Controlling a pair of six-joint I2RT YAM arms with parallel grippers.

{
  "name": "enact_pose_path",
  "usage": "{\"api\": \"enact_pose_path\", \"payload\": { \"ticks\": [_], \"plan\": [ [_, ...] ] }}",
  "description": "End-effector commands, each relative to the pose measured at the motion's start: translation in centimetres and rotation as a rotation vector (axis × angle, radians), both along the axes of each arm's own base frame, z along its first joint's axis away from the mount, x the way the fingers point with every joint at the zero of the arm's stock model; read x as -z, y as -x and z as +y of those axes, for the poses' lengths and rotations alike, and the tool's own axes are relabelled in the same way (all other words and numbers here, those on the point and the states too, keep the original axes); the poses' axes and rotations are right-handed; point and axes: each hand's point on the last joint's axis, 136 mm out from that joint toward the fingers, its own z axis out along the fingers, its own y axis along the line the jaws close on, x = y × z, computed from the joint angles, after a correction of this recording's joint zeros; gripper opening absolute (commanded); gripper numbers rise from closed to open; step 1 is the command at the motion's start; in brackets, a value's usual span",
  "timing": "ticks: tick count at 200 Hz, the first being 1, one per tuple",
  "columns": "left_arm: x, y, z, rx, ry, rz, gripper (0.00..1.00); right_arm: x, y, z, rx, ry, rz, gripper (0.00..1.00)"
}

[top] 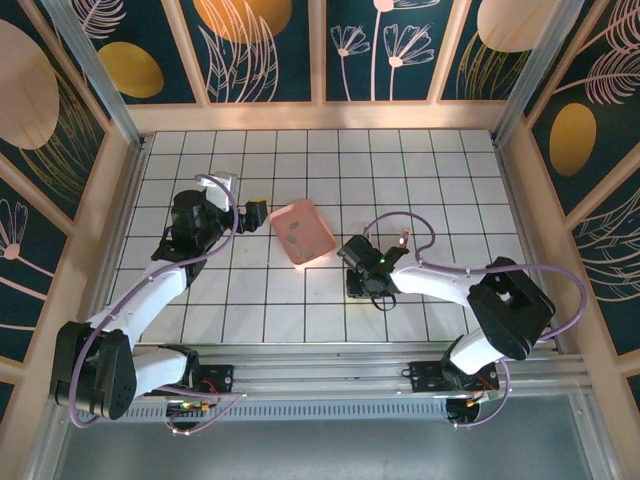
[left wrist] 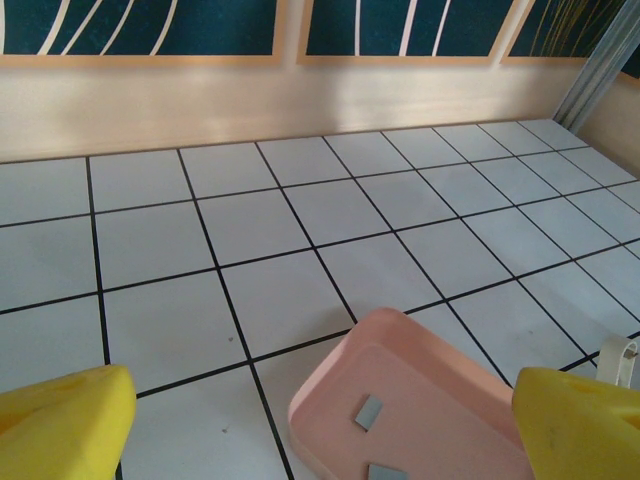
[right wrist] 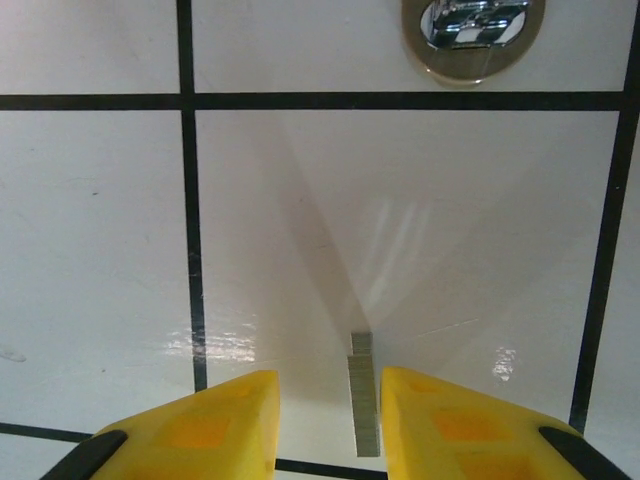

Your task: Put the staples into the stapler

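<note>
A short grey strip of staples (right wrist: pixel 364 405) stands on edge on the white tiles between the yellow fingers of my right gripper (right wrist: pixel 330 400). It lies close to the right finger (right wrist: pixel 450 430), with a clear gap to the left one, so the jaws are open. A rounded beige-rimmed piece with a chrome centre (right wrist: pixel 470 35), which I take for the stapler, shows at the top edge. My right gripper (top: pixel 352 290) points down at the table. More staples (left wrist: pixel 369 411) lie in the pink tray (left wrist: pixel 325 405). My left gripper (left wrist: pixel 322 400) hangs wide open just left of the tray.
The pink tray (top: pixel 318 225) sits mid-table between the two arms, tilted diagonally. Wooden walls (top: pixel 320 118) close off the table at the back and sides. White tiles stretch beyond the tray toward the back wall (left wrist: pixel 300 100).
</note>
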Motion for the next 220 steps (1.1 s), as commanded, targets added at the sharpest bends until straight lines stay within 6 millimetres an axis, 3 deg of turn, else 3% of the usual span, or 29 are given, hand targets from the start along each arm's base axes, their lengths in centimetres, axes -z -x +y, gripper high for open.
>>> {"api": "enact_pose_path", "payload": {
  "ticks": [1,57,120,151,179,220],
  "plan": [
    [-0.8,0.1,0.0,-0.002,0.003,-0.030,0.96,-0.1,-0.3,-0.7,-0.004,0.068,-0.012,0.31],
    [-0.9,0.1,0.0,-0.002,0.001,-0.035,0.96,0.7,-0.2,-0.7,-0.007,0.080,0.005,0.27],
    [-0.8,0.1,0.0,-0.002,0.001,-0.033,0.96,1.4,0.0,-1.1,-0.009,0.100,0.011,0.15],
    [-0.8,0.0,0.0,-0.004,0.001,-0.032,0.96,0.6,-0.4,-1.4,-0.004,0.131,-0.007,0.11],
    [-0.9,0.1,0.0,-0.001,0.001,-0.036,0.96,-0.8,-0.9,-2.8,0.018,0.208,-0.032,0.11],
    [-1.1,0.1,0.0,-0.003,0.003,-0.041,0.96,-1.7,-0.7,-6.6,0.042,0.414,-0.011,0.11]
  ]
}}
